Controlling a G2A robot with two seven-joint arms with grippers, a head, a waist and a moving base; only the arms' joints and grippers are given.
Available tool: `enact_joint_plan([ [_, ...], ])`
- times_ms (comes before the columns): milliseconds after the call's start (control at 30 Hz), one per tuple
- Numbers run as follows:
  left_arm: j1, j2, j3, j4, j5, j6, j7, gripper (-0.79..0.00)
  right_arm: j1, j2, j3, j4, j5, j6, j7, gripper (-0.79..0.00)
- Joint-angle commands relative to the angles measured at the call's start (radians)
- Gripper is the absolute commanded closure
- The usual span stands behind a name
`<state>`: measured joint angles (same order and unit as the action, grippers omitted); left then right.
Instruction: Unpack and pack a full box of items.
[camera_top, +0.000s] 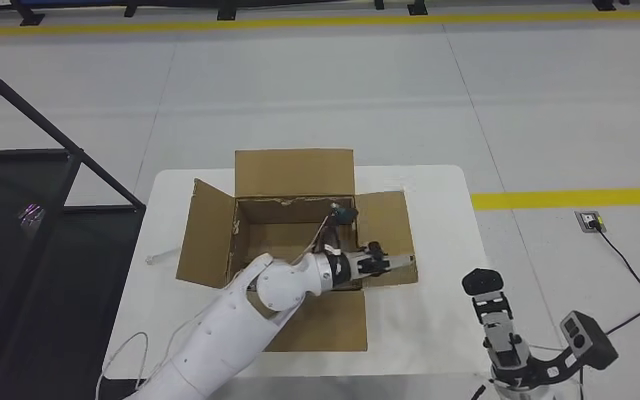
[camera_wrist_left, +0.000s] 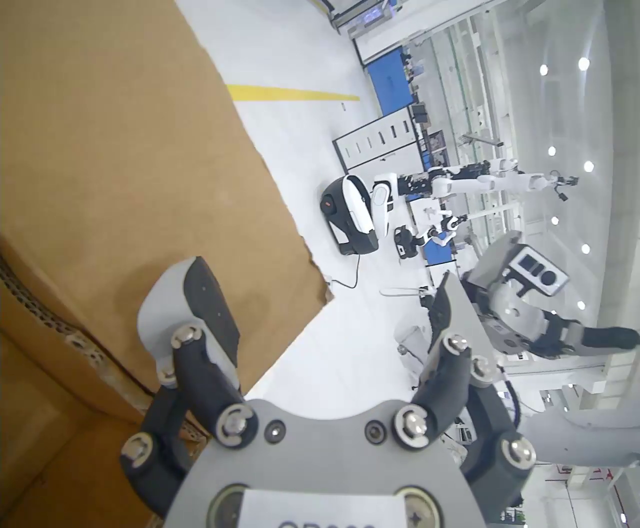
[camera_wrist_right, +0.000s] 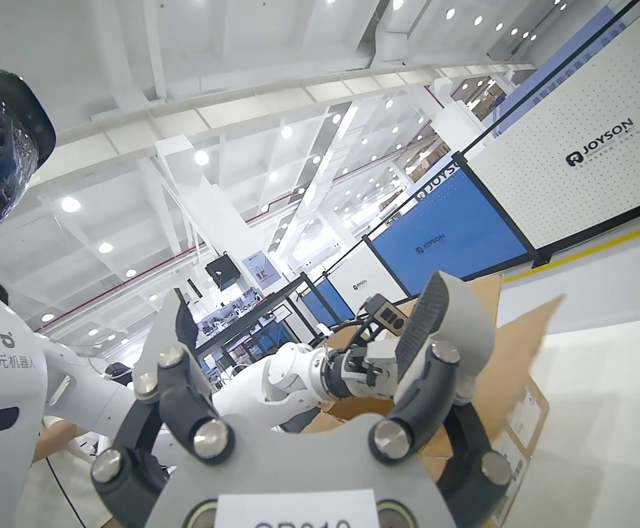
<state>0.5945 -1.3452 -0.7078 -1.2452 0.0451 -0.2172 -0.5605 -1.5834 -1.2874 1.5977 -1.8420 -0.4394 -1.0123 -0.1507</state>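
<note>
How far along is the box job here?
Done: the box has its flaps open. In hand: the left gripper, open, hovers at one side flap; the right gripper, open, is off to the side. Left: neither holds an item, so repacking likely remains.

Looks like a robotics hall. Other white robots (camera_wrist_left: 450, 182) at benches right of centre in the left wrist view, blue partitions (camera_wrist_right: 450, 240), high ceiling with lamps (camera_wrist_right: 201, 158). Yellow lines (camera_top: 555, 198) across a pale floor.

Open box (camera_top: 294, 172) on white table (camera_top: 430, 300)
</note>
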Motion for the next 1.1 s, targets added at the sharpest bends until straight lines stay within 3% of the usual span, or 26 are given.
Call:
enact_joint_plan([
  [0,-0.022,-0.016,0.032,0.023,0.021,0.030,-0.008,-0.785,0.001,0.006,-0.009,0.003,-0.018,0.000,-0.016,-0.785],
  [200,-0.060,-0.043,0.053,0.081,0.029,0.056,-0.012,-0.785,0.027,0.026,-0.039,0.030,-0.030,0.000,-0.042,-0.785],
  [333,-0.061,-0.038,0.023,0.062,0.045,0.041,-0.030,-0.785,0.046,0.040,-0.055,0.045,-0.026,0.000,-0.055,-0.785],
  [533,0.033,0.029,-0.150,-0.123,0.094,-0.012,-0.124,-0.785,0.082,0.060,-0.078,0.054,-0.018,0.000,-0.060,-0.785],
  [733,0.250,0.124,-0.419,-0.402,0.260,0.009,-0.304,-0.785,0.132,0.079,-0.104,0.045,-0.009,0.000,-0.029,-0.785],
  [833,0.354,0.157,-0.541,-0.484,0.313,0.012,-0.376,-0.785,0.161,0.086,-0.124,0.051,0.001,0.000,-0.013,-0.785],
  [933,0.408,0.173,-0.599,-0.500,0.360,0.013,-0.404,-0.785,0.197,0.091,-0.148,0.065,0.016,0.000,0.008,-0.785],
  [1067,0.391,0.174,-0.564,-0.441,0.406,0.010,-0.407,-0.785,0.236,0.096,-0.173,0.084,0.030,0.000,0.033,-0.785],
])
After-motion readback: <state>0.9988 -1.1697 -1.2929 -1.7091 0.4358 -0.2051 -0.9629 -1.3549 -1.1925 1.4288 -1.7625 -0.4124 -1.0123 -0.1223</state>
